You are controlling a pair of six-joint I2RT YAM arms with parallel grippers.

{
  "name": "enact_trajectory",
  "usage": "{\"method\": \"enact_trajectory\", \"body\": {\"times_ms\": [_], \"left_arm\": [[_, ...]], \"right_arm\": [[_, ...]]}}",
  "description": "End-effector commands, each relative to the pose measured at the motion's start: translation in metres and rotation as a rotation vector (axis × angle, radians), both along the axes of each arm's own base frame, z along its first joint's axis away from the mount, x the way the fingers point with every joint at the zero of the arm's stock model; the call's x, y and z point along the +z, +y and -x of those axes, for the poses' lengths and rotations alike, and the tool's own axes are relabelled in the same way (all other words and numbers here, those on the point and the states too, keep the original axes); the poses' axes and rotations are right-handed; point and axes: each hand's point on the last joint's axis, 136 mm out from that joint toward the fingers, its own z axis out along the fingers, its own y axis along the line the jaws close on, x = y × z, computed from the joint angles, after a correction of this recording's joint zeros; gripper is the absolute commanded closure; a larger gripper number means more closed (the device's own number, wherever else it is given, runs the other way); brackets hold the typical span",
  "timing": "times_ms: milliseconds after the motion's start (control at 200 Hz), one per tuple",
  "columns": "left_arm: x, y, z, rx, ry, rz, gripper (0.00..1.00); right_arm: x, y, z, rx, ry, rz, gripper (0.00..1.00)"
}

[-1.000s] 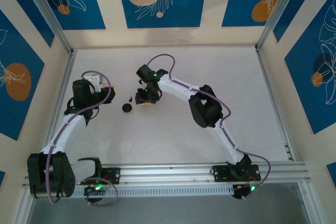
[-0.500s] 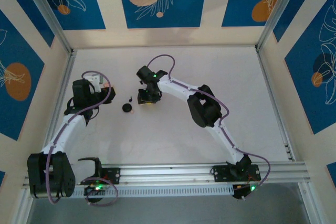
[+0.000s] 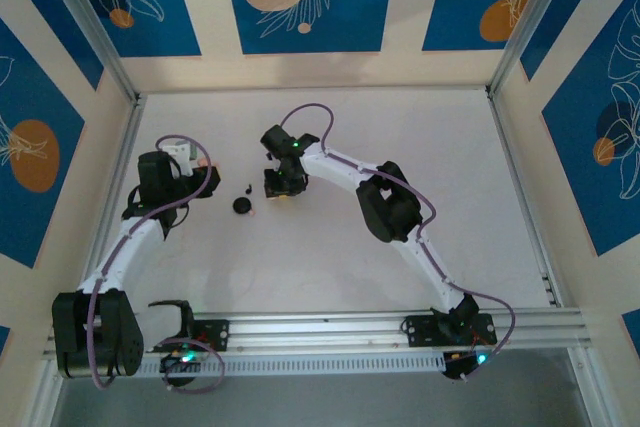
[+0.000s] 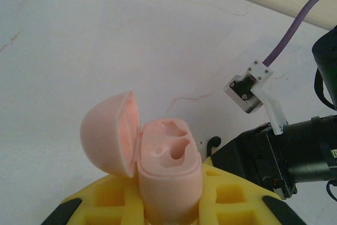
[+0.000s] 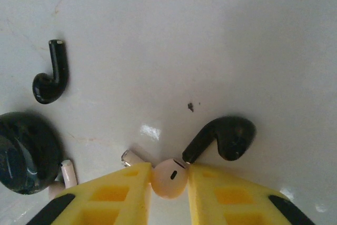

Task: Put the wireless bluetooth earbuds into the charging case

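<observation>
My left gripper (image 4: 169, 196) is shut on a pale pink charging case (image 4: 168, 167), held upright with its lid (image 4: 108, 133) swung open to the left and both sockets bare. My right gripper (image 5: 169, 176) is down at the table, its yellow fingers (image 5: 121, 193) pressed against both sides of a pale pink earbud (image 5: 169, 176). Its stem (image 5: 131, 157) points left along the table. One black earbud (image 5: 224, 138) lies just beyond the right finger, another black earbud (image 5: 50, 77) at the far left. From above, the right gripper (image 3: 281, 187) sits right of the left gripper (image 3: 198, 175).
A round black disc (image 5: 23, 159) lies at the left, with a second pink stem (image 5: 67, 173) beside it. From above, the disc (image 3: 242, 205) sits between the two grippers on the white table (image 3: 400, 127). Frame posts and walls ring the table.
The right gripper's fingers have drawn together onto the pink earbud and the wrist has shifted slightly. The left arm and the case have stayed still.
</observation>
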Motion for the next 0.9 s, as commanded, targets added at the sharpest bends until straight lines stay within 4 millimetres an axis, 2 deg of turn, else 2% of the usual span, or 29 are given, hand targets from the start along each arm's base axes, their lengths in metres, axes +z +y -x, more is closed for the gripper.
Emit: {"method": "enact_trajectory", "body": {"times_ms": [0, 190, 325, 580, 895], "left_arm": [[0.011, 0.003, -0.004, 0.0, -0.016, 0.004, 0.81], [0.013, 0.003, -0.003, -0.004, -0.008, -0.003, 0.81], [0.015, 0.003, -0.002, -0.006, -0.013, -0.004, 0.82], [0.017, 0.001, 0.001, -0.01, -0.013, 0.0, 0.82], [0.017, -0.001, 0.003, -0.028, -0.012, 0.002, 0.83]], "right_arm": [[-0.017, -0.005, 0.003, 0.017, 0.005, 0.029, 0.76], [-0.002, -0.013, 0.007, 0.036, -0.033, 0.018, 0.77], [0.007, -0.023, 0.018, 0.068, -0.034, 0.015, 0.8], [0.011, -0.061, 0.046, 0.146, -0.003, 0.027, 0.8], [0.01, -0.12, 0.09, 0.457, 0.048, 0.076, 0.79]]}}
